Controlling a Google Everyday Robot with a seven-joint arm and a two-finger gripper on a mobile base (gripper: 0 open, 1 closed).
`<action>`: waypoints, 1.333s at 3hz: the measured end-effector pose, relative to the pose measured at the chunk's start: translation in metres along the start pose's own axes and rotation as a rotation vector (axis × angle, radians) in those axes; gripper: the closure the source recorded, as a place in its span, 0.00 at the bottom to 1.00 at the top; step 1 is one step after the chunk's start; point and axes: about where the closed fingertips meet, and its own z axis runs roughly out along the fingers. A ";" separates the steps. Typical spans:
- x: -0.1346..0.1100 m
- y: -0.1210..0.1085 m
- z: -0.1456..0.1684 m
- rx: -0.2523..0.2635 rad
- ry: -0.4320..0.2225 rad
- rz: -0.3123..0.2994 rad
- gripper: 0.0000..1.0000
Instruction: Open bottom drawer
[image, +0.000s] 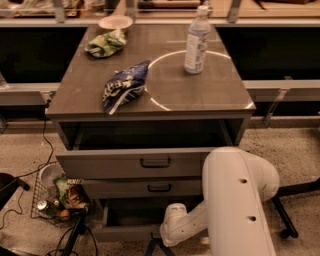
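The plain grey bottom drawer (122, 233) stands partly pulled out, with the white arm's pincer (156, 247) low at its front, presumably to reach the handle, though I cannot tell its grip.

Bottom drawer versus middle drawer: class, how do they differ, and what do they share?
The bottom drawer is pulled out, its inside showing; the middle drawer sits further in. The middle drawer's handle shows; the bottom drawer's is hidden behind the end effector, low at its front. Both have plain grey fronts.
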 end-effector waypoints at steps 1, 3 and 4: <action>-0.006 0.009 -0.013 -0.018 0.003 -0.042 1.00; -0.009 0.016 -0.024 -0.025 0.008 -0.068 1.00; -0.015 0.036 -0.083 -0.003 0.045 -0.163 1.00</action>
